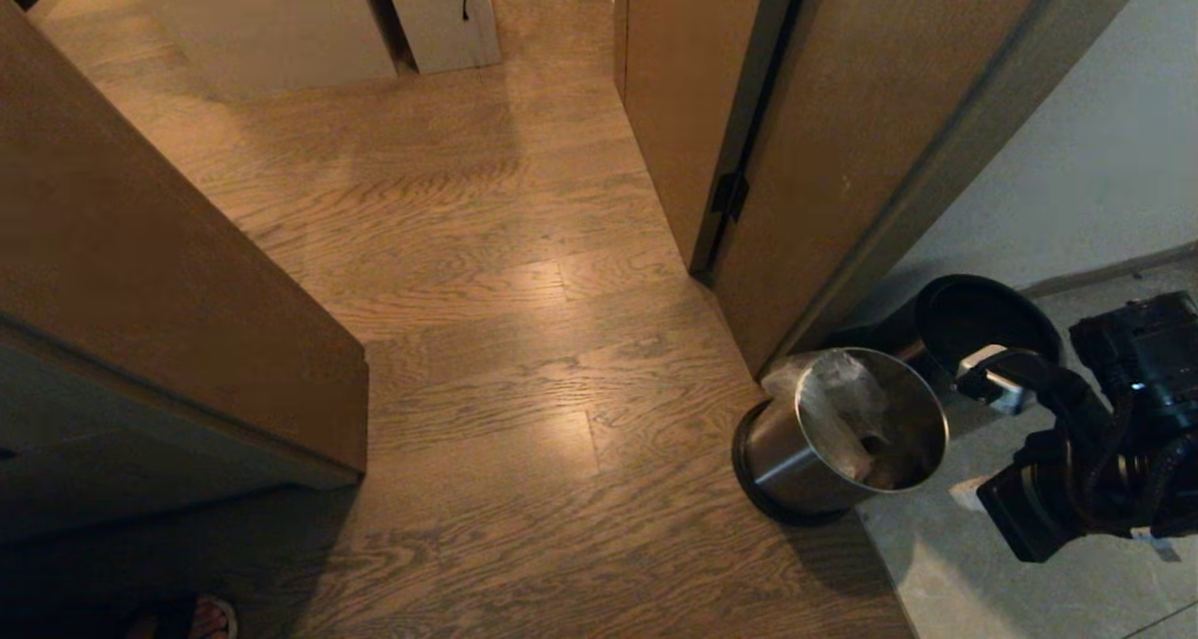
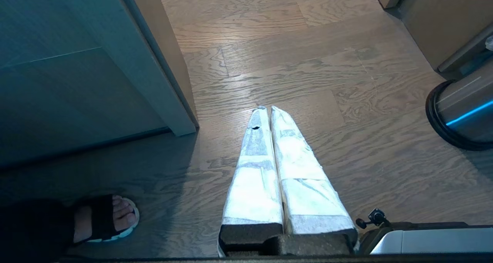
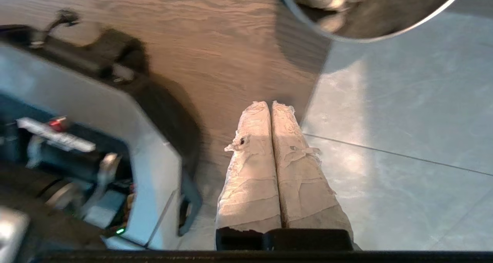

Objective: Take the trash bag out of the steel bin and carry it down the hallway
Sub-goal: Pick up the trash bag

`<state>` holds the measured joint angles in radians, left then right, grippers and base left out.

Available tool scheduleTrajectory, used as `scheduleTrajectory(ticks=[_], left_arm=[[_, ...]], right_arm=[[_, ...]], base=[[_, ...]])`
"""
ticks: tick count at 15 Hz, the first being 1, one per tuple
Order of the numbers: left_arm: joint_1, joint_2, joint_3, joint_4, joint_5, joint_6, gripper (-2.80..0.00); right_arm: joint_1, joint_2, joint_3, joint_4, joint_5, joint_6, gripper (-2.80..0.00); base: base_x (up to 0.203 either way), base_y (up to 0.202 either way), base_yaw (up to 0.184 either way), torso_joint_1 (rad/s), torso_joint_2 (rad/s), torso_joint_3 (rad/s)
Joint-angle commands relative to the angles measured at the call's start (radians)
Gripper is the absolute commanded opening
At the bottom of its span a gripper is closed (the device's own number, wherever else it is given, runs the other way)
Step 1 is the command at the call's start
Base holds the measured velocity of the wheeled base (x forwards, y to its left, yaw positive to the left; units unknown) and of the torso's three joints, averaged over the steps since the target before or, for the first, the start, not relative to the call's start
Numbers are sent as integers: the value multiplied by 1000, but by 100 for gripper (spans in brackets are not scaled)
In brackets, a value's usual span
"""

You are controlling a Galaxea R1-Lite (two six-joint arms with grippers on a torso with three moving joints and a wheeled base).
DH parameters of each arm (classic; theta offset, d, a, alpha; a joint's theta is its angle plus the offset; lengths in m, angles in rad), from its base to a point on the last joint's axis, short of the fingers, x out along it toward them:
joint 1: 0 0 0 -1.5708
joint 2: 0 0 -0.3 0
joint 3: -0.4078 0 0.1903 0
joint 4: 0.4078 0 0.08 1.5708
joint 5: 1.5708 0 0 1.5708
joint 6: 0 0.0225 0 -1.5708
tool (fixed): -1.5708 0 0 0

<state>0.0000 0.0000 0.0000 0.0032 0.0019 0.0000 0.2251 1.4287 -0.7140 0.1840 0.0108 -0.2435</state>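
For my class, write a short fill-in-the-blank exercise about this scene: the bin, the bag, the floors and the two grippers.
1. The trash bag lies inside the ____ bin.
2. The bin stands where the wood floor meets the grey ____ floor.
3. The fingers of the right gripper are ____.
4. The left gripper holds ____.

Missing words: steel; tile; shut; nothing
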Motion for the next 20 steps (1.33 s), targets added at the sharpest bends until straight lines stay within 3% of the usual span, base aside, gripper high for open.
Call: scheduleTrajectory(ticks=[1,20], left_arm=[[0,-1,-1,0,0,0,-280],[0,0,0,0,1,-3,-280]], right_arm=[[0,-51,19,19,76,6,-280],[-1,-41,24,14,83,9,-280]], base=[[0,0,0,0,0,0],[0,0,0,1,1,25]])
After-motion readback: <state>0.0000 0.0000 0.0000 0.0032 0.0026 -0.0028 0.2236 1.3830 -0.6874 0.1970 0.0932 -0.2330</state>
